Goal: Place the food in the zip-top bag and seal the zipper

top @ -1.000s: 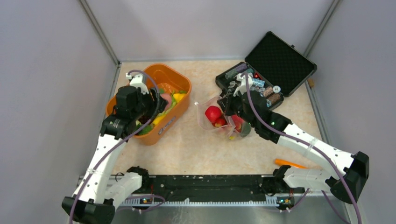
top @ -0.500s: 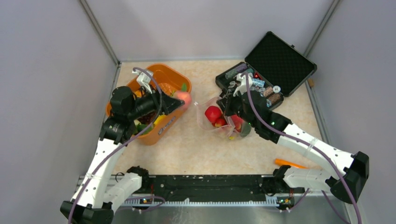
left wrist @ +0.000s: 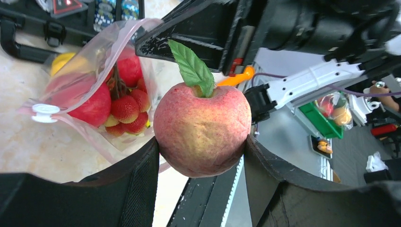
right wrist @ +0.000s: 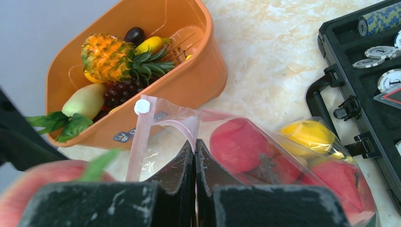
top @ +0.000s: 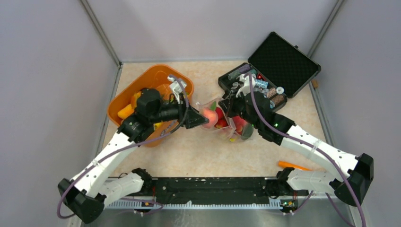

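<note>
At the far left the orange basket [top: 156, 75] sits on the table [top: 198, 151]. Only the right wrist view shows what it holds: a pineapple [right wrist: 106, 52], dark grapes [right wrist: 120, 90] and a pale green pear [right wrist: 86, 100].

Next comes the left gripper [top: 195, 118], reaching rightward over the basket's near edge. Its fingers are clamped on either side of a peach [left wrist: 202, 130], pink-red, speckled, with one green leaf on top. From above, the peach sits right at the bag's mouth. We cannot tell whether it has crossed the rim.

The bag [left wrist: 90, 66] lies between basket and case, clear and crinkled, its mouth facing left. The pink zipper [right wrist: 163, 124] runs along that edge and carries a white slider [left wrist: 43, 112]. The left wrist view shows a red fruit, a cluster of red berries and a yellow piece inside, which the top view mostly hides behind the arm.

The right gripper [right wrist: 195, 149] has its fingers pressed together on the bag's pink rim, holding it up; only its own camera shows this.

At the far right the black case [top: 283, 60] stands open.
</note>
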